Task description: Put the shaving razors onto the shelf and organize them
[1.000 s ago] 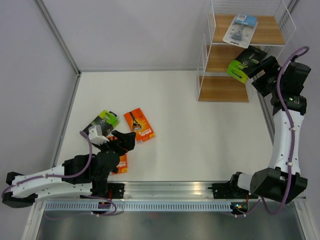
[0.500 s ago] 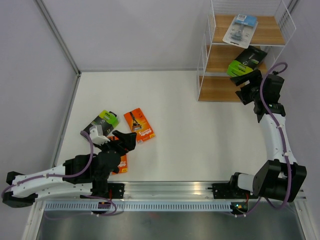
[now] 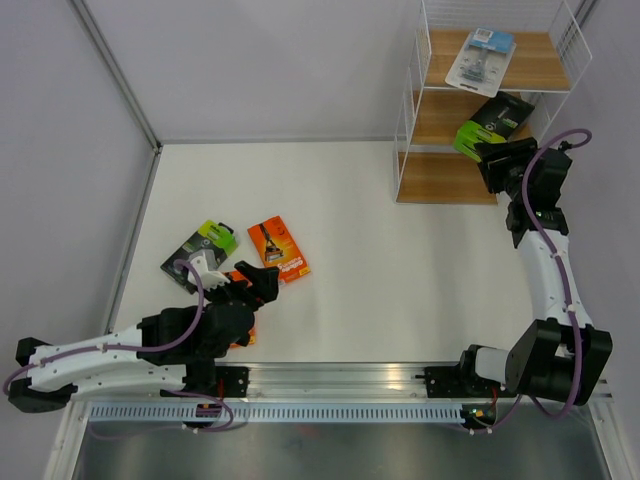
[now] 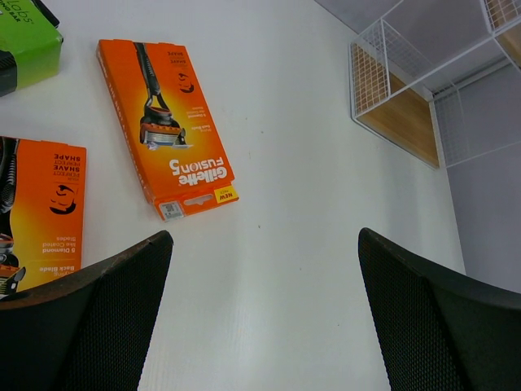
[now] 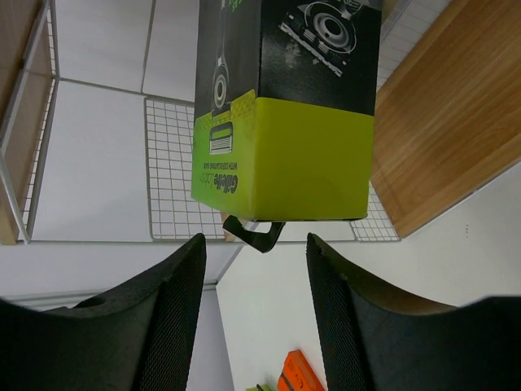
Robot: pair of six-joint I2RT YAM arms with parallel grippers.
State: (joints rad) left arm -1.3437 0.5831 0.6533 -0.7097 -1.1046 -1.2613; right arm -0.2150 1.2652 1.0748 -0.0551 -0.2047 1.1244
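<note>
Right gripper point(image 5: 254, 241) half-open, facing black lime-green-ended box point(image 5: 285, 163) on middle board of white wire shelf point(image 3: 447, 178), 1 o'clock. We judge placement not done; next: right gripper closes and pushes jutting box further onto shelf.

- Shelf point(image 3: 445, 180), far right corner: blister pack point(image 3: 480, 56) on top board, black-green box point(image 3: 492, 124) tilted on middle board.
- Loose box point(image 3: 203, 245), far orange card point(image 3: 277, 250) and near orange card point(image 4: 49, 204) lie flat near the left edge.

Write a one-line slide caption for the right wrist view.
Half-open right gripper facing a black-and-lime box on the shelf.
</note>
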